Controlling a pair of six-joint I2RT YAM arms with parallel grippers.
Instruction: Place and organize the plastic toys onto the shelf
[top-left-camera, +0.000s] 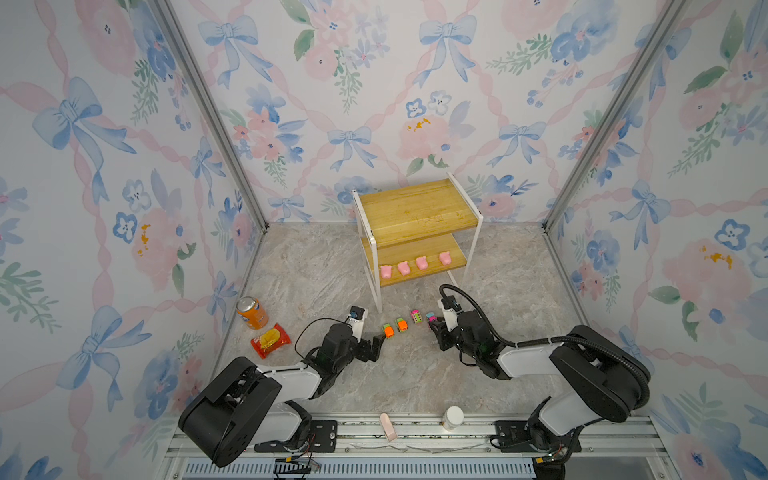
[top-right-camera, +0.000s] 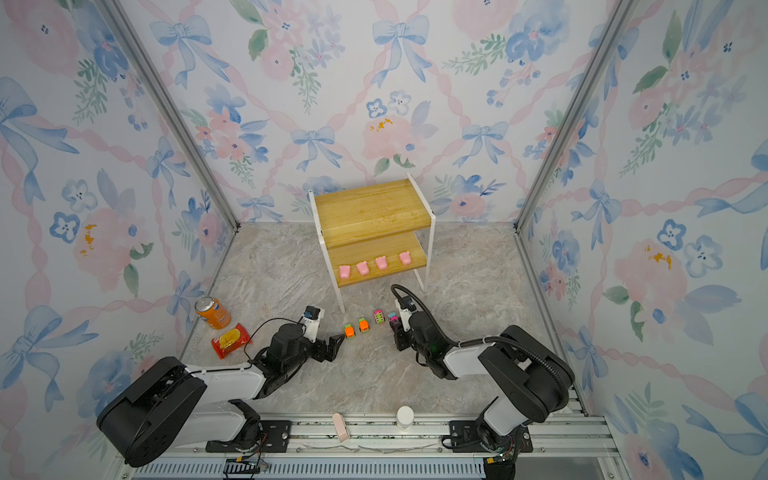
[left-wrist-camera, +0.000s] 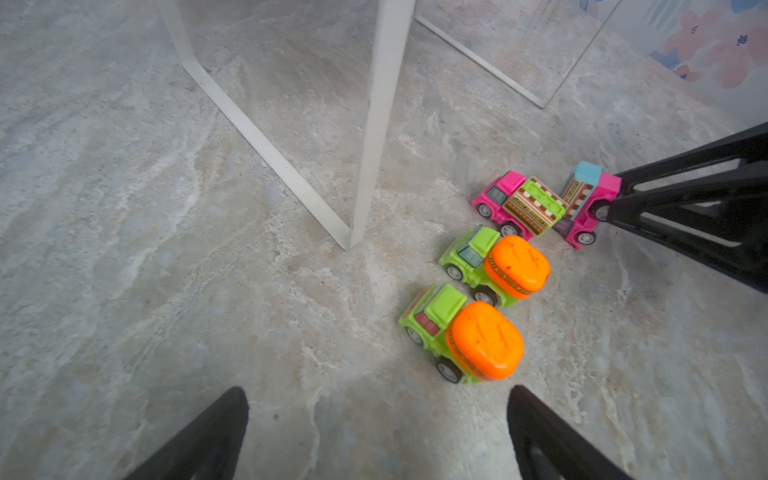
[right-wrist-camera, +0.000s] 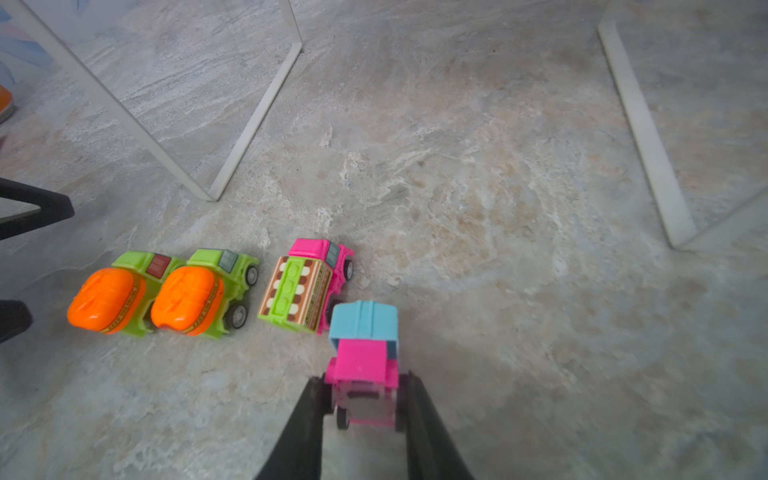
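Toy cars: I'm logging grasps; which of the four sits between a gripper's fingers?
The pink car with the teal top, at the row's end: the only one clamped by the fingers of the right gripper.

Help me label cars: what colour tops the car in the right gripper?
Light blue on that car; right wrist view.

A marble-patterned tabletop (top-left-camera: 415, 374) carries the shelf (top-left-camera: 415, 208) near the back wall. 4 pink pigs (top-left-camera: 403, 268) sit in a row on its lower board (top-left-camera: 395, 252). In front of the shelf, 2 orange-and-green cars (top-left-camera: 401, 324), a pink-and-green car (top-left-camera: 416, 317) and a pink-and-teal car (top-left-camera: 431, 318) line up on the tabletop. At the left are an orange can (top-left-camera: 252, 312) and a red snack bag (top-left-camera: 271, 340).
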